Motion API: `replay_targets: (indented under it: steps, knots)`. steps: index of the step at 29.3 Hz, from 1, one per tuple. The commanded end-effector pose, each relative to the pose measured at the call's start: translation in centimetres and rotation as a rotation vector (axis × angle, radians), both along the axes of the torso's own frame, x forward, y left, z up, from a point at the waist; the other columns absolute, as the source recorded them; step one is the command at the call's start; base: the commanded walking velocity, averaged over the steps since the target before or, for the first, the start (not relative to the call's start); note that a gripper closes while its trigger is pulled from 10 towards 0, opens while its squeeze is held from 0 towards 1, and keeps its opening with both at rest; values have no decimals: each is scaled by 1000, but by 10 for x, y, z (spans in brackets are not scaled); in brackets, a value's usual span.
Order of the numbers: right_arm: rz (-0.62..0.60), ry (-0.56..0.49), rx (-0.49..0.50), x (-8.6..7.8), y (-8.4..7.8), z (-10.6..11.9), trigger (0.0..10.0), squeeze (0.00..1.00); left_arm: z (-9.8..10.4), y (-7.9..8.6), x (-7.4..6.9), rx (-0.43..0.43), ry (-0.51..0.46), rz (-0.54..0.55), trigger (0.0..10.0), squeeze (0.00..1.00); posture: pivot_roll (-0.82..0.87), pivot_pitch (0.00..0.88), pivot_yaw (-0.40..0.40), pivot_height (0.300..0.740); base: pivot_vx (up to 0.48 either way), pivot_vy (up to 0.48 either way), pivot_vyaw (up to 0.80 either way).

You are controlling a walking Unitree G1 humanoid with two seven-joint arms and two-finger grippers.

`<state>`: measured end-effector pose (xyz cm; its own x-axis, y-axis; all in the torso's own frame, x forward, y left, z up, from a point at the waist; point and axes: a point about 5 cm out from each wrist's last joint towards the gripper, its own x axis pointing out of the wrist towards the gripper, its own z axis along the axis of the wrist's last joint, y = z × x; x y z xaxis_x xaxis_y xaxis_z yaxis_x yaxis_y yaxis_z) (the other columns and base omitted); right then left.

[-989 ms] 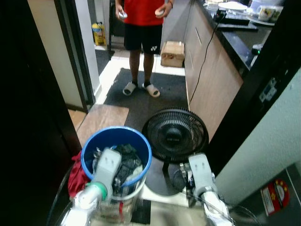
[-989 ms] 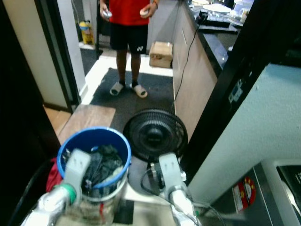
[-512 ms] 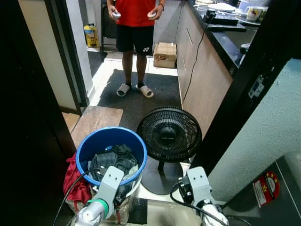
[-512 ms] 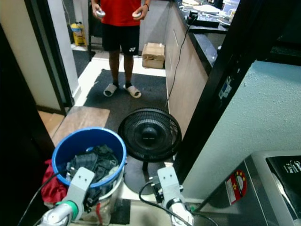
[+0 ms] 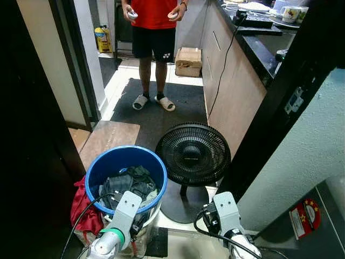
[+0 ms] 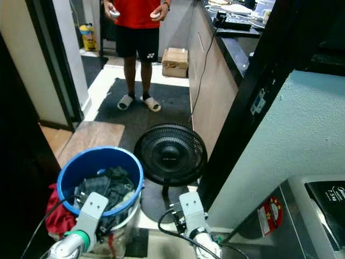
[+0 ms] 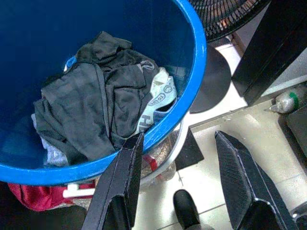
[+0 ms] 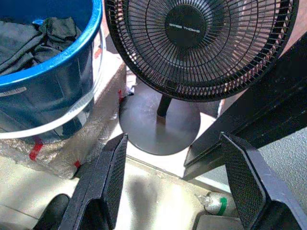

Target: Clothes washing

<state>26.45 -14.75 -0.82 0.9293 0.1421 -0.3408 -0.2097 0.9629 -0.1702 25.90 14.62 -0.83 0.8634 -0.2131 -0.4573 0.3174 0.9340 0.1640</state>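
A blue bucket (image 5: 123, 157) stands on a plastic-wrapped box at the lower left, holding dark crumpled clothes (image 5: 128, 182) with a light printed piece among them (image 7: 156, 96). A red garment (image 5: 81, 206) hangs outside the bucket on its left. My left arm (image 5: 124, 211) reaches over the bucket's near rim. In the left wrist view, the left gripper (image 7: 178, 139) is open, one finger over the rim and nothing between the fingers. My right arm (image 5: 222, 212) is beside the fan's base. The right gripper (image 8: 175, 140) is open above the floor.
A black floor fan (image 5: 192, 155) stands right of the bucket. A grey washing machine (image 6: 304, 216) with a red sticker is at the lower right, in front of a black door frame (image 5: 277, 113). A person (image 5: 153, 27) stands on the dark mat ahead, with a cardboard box (image 5: 188, 60) nearby.
The camera has shifted, so the scene sits a little differently. Both arms are lower in the picture than a second ago. Little differs from half a second ago.
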Motion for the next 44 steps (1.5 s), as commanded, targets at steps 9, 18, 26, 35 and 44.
replay_targets:
  steps: [9, 18, 26, 35, 44]
  knots:
    - [11, 15, 1, -3, 0, -4, 10000, 0, -3, 1, 0, 2, 6, 26, 10000, 0, 42, 0, -18, 740, 0, 0, 0]
    - [11, 16, 4, -4, 1, -5, 10000, 0, -4, 3, 1, -3, 6, 50, 10000, 0, 46, 0, -17, 740, 0, 214, 0]
    - [9, 16, 8, -3, 2, -5, 10000, 0, -3, 4, 3, 5, 0, 56, 10000, 0, 46, 0, -17, 740, 0, 193, 0]
    - [7, 16, 9, -3, 2, -6, 10000, 0, -3, 5, 3, -1, 2, 65, 10000, 0, 47, 0, -12, 740, 0, 56, 0]
    - [6, 18, 10, -4, 3, -6, 10000, 0, -3, 6, 4, -2, 0, 68, 10000, 0, 48, 0, -7, 740, 0, 480, 0]
